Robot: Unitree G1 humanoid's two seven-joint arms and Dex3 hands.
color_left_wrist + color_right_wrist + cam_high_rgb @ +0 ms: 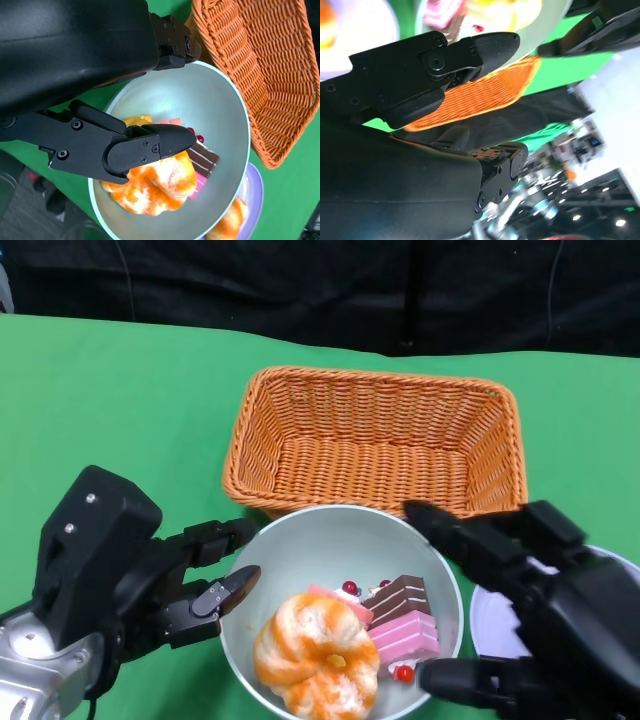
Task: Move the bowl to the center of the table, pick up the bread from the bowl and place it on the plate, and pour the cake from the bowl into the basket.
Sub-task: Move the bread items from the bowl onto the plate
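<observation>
A pale bowl [300, 550] sits just in front of the orange wicker basket [375, 440], its rim overlapping the basket's near wall. In the bowl lie an orange-and-white bread [315, 655] and pink and chocolate cake slices [402, 625]. My left hand [150, 580] is open at the bowl's left rim, one fingertip over the edge; in the left wrist view its thumb [150, 147] reaches above the bread [160, 187]. My right hand [530, 610] hovers open near the right rim and hides most of the white plate [492, 625]. The plate [252, 197] carries another orange bread [227, 230].
The basket is empty and stands at the table's middle back. Green cloth [120, 400] covers the table, with open room to the left of the basket. A dark backdrop runs along the far edge.
</observation>
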